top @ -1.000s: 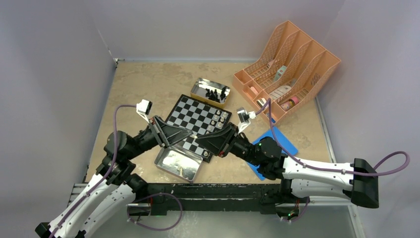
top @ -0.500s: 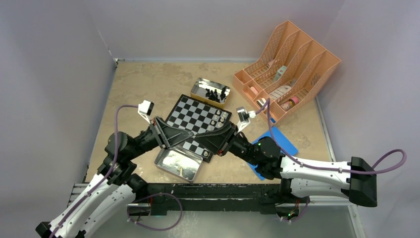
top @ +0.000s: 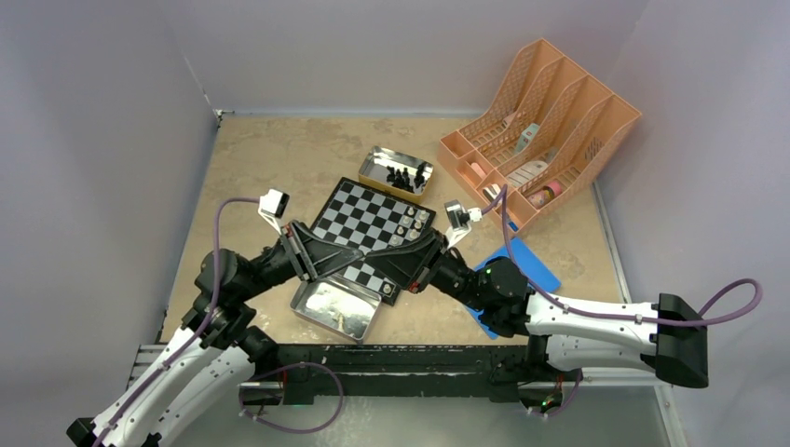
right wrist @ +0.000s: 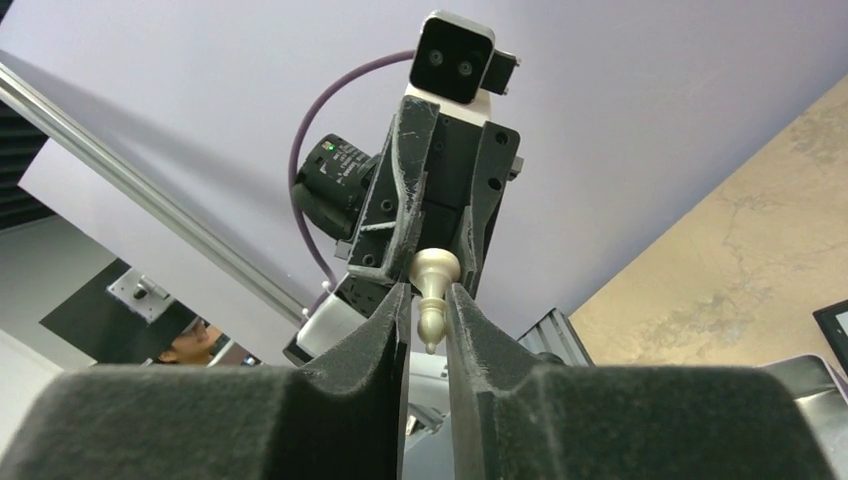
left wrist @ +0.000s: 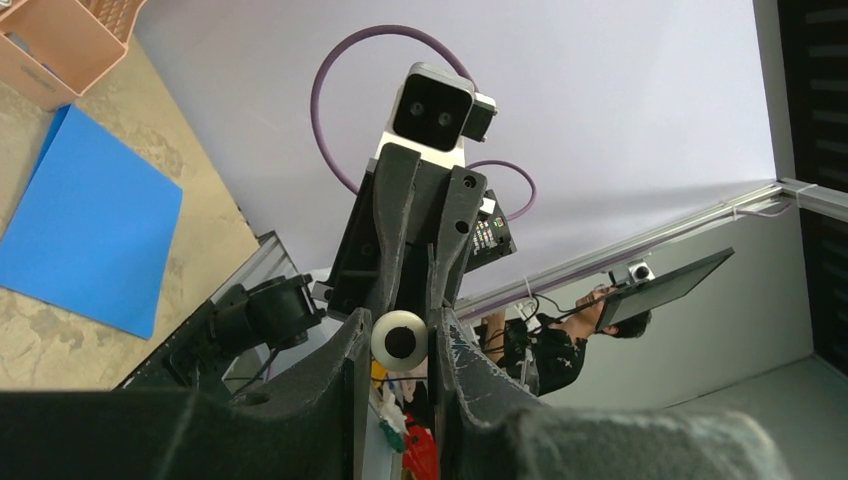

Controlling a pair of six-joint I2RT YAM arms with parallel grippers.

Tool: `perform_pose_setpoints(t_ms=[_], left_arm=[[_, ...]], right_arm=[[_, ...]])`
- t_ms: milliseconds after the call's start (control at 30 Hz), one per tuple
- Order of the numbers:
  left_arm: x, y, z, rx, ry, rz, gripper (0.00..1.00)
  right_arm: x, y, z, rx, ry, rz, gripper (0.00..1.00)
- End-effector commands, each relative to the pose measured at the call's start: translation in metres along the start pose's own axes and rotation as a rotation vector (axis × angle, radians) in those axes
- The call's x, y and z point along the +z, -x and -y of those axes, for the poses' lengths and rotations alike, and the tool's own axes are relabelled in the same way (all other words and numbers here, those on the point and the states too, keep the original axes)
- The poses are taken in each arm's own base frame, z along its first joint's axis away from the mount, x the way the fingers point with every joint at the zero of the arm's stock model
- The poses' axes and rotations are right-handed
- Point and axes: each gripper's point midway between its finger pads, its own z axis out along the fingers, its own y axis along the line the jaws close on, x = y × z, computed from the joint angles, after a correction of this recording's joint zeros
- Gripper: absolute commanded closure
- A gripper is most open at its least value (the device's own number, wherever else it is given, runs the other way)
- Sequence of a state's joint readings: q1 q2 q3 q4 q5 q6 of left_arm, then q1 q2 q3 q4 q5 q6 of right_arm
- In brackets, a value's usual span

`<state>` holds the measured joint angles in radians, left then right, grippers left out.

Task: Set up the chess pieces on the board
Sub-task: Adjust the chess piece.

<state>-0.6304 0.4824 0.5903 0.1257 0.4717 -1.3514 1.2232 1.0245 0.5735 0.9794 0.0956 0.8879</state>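
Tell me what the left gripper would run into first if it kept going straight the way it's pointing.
The right gripper, most likely. It meets the left gripper tip to tip above the chessboard, a cream pawn between them, so almost no free travel seems left; exact depth is unclear.

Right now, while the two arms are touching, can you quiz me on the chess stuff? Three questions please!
1. True or false: the cream piece sits between the fingers of both the left end effector and the right end effector.
2. Where are the spare black pieces? A) in the far tin B) in the orange rack C) on the blue square
3. Fill in: you can see ____ tins.

Key: 1 true. 2 A. 3 two, the far tin and the near tin.
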Motion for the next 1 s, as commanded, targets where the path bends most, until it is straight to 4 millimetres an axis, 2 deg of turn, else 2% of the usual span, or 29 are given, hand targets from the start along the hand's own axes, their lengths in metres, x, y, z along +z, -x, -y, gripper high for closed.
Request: perform_pose_setpoints(t_ms=[0, 233, 267, 400, 467, 667, 967], left_arm=[[-0.001, -0.005, -0.016, -0.013, 0.039, -0.012, 1.0], [-0.001, -0.004, -0.014, -0.003, 0.036, -0.011, 1.0], [-0.001, -0.004, -0.014, -0.002, 0.039, -0.007, 1.0], [-0.003, -0.003, -0.014, 0.004, 0.038, 0.003, 1.0], [-0.002, -0.002, -0.012, 0.006, 0.035, 0.004, 1.0], [-0.003, 0.0, -0.003, 0.023, 0.013, 0.011, 1.0], [-0.001, 0.007, 0.015, 0.075, -0.026, 0.027, 1.0]], right_arm=[[-0.003, 0.039, -0.047, 0.052, 0.155, 0.133, 0.77], [-0.002, 0.028, -0.042, 0.066, 0.157, 0.099, 0.83], [-0.002, 0.027, -0.041, 0.067, 0.153, 0.094, 0.82], [-0.002, 0.018, -0.026, 0.056, 0.099, 0.068, 0.64], [-0.006, 0.017, -0.02, 0.074, 0.081, 0.078, 0.62], [-0.007, 0.02, -0.005, 0.047, -0.001, 0.093, 0.62], [-0.009, 0.005, -0.008, 0.054, 0.051, 0.04, 0.61]])
